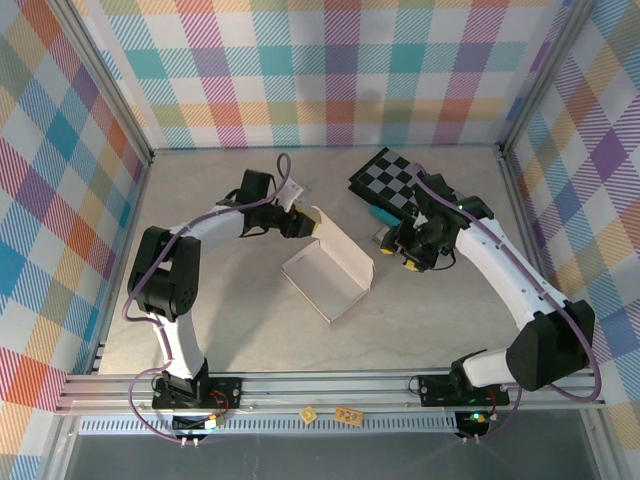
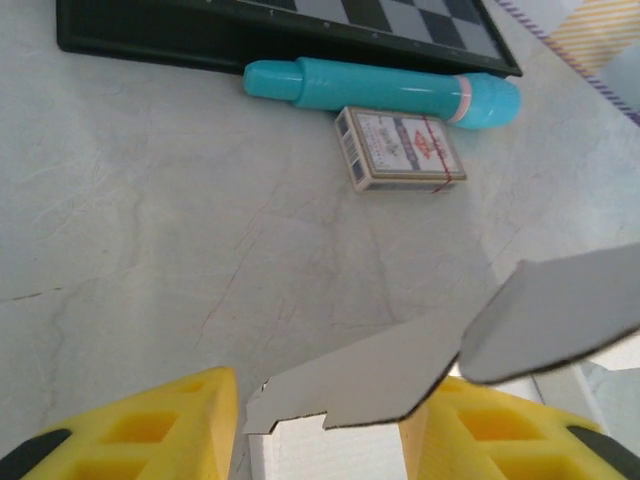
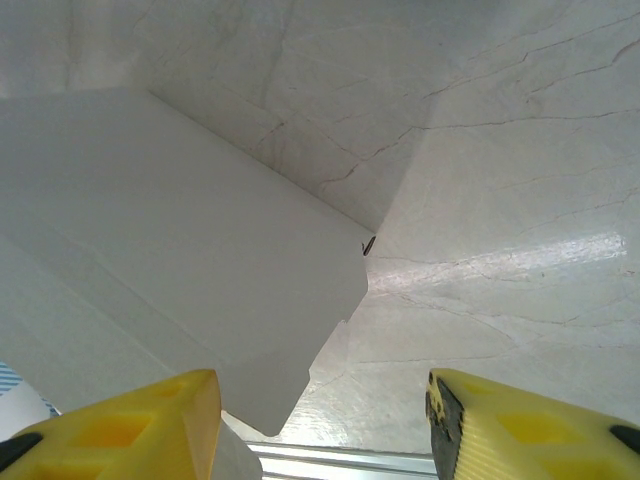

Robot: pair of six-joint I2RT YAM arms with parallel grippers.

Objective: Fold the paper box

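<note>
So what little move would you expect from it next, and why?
Probably the left gripper closing on the flap of the paper box: that flap stands loose between its open yellow fingers, while the box looks only half folded. The right gripper hangs open beside the box, holding nothing.

Pastel plaid walls (image 1: 330, 70) on three sides, aluminium corner posts (image 1: 112, 95), pale marbled grey bench (image 1: 250, 340), metal rail (image 1: 330, 385) along its near edge, soft even light.

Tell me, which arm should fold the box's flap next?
Probably the left arm. Its open jaws stand on either side of a flap of the paper box. The right arm has its open jaws beside the box, with mostly bare table between them.
</note>
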